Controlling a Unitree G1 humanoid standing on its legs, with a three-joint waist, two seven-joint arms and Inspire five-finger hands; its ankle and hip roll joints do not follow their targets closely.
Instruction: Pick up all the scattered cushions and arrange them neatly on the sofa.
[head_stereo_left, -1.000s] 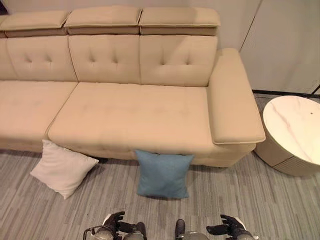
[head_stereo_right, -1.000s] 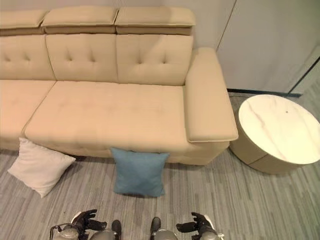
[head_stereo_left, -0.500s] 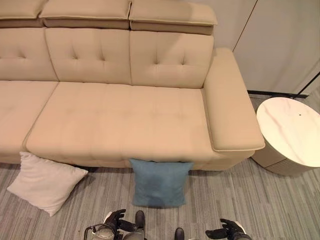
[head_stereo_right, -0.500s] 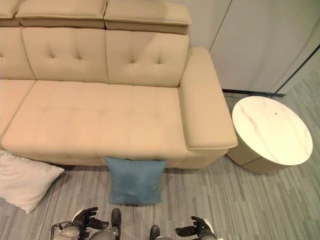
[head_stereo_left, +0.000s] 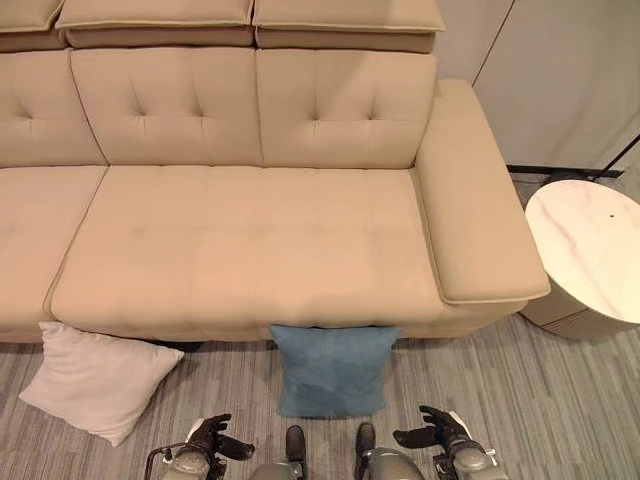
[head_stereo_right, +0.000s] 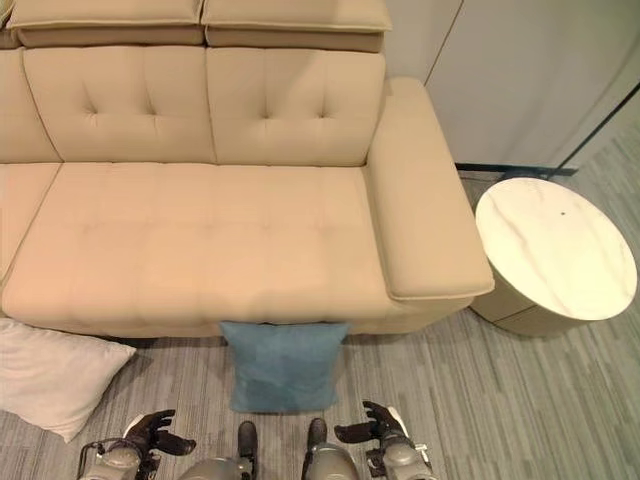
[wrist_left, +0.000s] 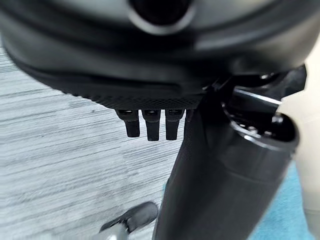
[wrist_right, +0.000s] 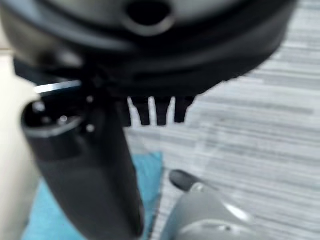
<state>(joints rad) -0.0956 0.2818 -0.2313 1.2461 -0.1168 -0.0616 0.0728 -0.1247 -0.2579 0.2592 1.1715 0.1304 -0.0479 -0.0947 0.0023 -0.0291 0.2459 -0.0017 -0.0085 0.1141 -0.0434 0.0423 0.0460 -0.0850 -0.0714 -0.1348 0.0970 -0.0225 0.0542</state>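
Two cushions on the floor, my hands empty.

The blue cushion leans on the front of the sofa, right before me; the white cushion lies on the grey carpet to my left. My left hand and right hand hang low with loose fingers, holding nothing. I think the cushions are soft, light and squashy, so I would take the blue one by both side edges.
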